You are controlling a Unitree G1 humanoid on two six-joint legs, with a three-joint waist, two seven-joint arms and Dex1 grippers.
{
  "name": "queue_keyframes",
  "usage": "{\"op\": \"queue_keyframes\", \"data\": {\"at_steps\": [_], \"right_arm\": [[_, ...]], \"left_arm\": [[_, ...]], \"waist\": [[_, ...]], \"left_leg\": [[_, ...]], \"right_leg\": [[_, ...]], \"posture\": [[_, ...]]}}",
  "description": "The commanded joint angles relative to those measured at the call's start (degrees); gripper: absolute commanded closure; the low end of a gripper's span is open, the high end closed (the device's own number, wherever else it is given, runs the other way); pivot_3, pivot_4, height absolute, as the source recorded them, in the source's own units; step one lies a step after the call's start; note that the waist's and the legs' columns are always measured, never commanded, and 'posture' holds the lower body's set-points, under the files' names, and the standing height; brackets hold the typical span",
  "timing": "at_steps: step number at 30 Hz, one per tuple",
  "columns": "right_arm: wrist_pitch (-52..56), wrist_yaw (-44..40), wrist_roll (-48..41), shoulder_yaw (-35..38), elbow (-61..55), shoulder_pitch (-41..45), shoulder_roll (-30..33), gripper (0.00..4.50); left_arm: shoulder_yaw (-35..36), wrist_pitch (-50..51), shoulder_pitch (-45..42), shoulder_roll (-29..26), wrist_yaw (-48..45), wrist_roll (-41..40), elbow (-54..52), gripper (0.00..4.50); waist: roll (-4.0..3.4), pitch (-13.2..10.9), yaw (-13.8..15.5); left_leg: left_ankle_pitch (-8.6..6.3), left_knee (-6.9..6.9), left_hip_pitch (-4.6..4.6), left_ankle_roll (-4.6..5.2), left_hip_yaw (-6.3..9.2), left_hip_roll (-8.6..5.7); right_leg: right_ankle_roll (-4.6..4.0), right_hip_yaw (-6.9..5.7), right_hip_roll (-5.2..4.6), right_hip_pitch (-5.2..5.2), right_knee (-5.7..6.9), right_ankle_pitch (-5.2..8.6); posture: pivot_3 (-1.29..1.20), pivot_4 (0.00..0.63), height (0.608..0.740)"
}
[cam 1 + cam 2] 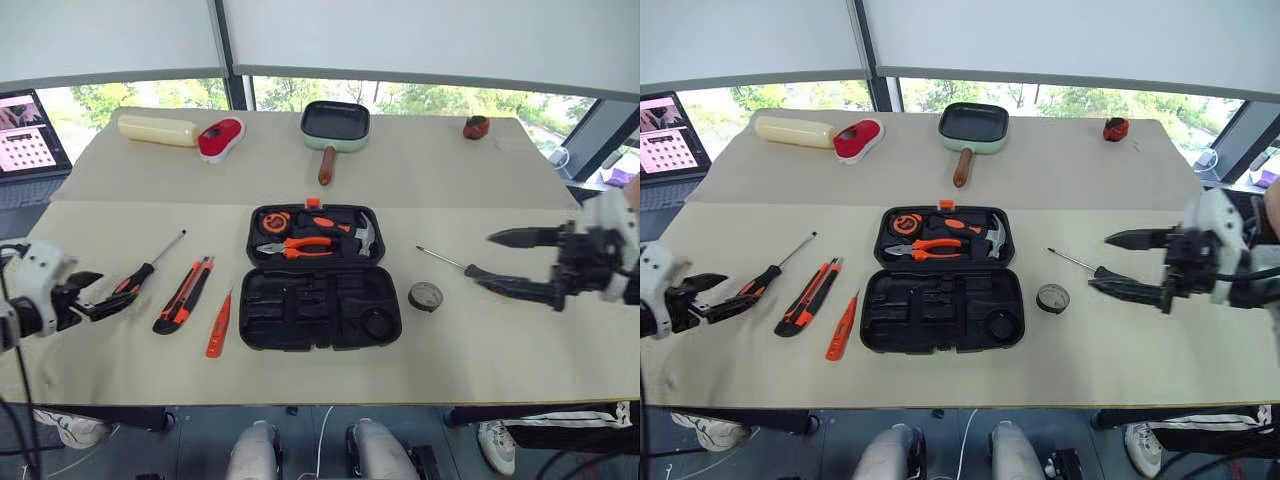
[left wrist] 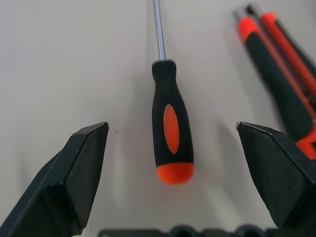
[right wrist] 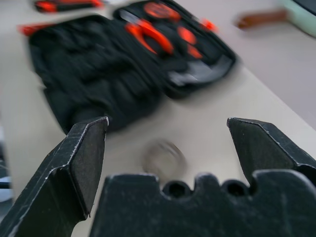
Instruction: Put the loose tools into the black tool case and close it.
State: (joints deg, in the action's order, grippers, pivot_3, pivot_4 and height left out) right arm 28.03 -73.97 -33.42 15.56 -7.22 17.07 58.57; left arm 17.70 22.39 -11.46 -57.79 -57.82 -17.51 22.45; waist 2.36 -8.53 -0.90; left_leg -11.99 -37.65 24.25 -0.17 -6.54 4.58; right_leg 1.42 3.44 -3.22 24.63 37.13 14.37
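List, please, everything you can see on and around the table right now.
tool case: 1, black, open, table centre, holding pliers and hammer
screwdrivers: 2, orange-black, one each side of case
utility knife: 1, orange-black, left of case
slim screwdriver: 1, orange, beside case
tape roll: 1, dark, right of case
frying pan: 1, green, far edge
left gripper: open, over screwdriver
right gripper: open
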Motion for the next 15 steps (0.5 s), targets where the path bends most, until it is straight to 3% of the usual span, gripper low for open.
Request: {"op": "queue_keyframes", "data": {"at_steps": [1, 6, 9, 15], "right_arm": [[3.03, 2.57, -3.89, -0.77, -8.06, 2.07, -0.92, 0.00], [5.39, 6.02, -5.97, -3.85, -13.48, 5.20, -3.81, 0.00], [6.42, 7.35, -6.61, -5.37, -15.83, 6.44, -5.14, 0.00], [7.20, 9.04, -7.07, -6.68, -17.21, 7.22, -6.21, 0.00]], "left_arm": [[-3.81, -2.79, -5.38, 0.03, -0.73, 3.24, 6.01, 0.04], [-7.89, -5.41, -10.40, 2.41, -0.52, 6.20, 12.14, 0.04], [-8.74, -6.08, -12.46, 3.82, -1.01, 6.24, 14.50, 0.78], [-9.14, -8.85, -13.89, 4.76, -1.72, 7.28, 16.92, 2.86]], "waist": [[0.01, 0.00, 0.25], [0.03, 0.00, 0.64], [0.02, 0.00, 1.20], [0.03, 0.00, 1.59]], "left_leg": [[0.00, 0.00, 0.04, 0.00, 0.00, 0.00], [0.00, -0.07, 0.08, 0.00, 0.02, -0.03], [0.00, -0.11, 0.07, 0.00, 0.03, -0.07], [0.00, -0.15, 0.04, 0.01, 0.05, -0.06]], "right_leg": [[0.01, 0.00, 0.00, 0.03, 0.00, 0.00], [0.03, -0.02, -0.01, 0.02, 0.03, -0.02], [0.05, -0.03, -0.05, -0.02, 0.03, -0.03], [0.07, -0.04, -0.05, -0.08, 0.04, -0.04]], "posture": [[0.00, 0.150, 0.740], [0.00, 0.150, 0.740], [0.00, 0.150, 0.740], [0.00, 0.150, 0.740]]}}
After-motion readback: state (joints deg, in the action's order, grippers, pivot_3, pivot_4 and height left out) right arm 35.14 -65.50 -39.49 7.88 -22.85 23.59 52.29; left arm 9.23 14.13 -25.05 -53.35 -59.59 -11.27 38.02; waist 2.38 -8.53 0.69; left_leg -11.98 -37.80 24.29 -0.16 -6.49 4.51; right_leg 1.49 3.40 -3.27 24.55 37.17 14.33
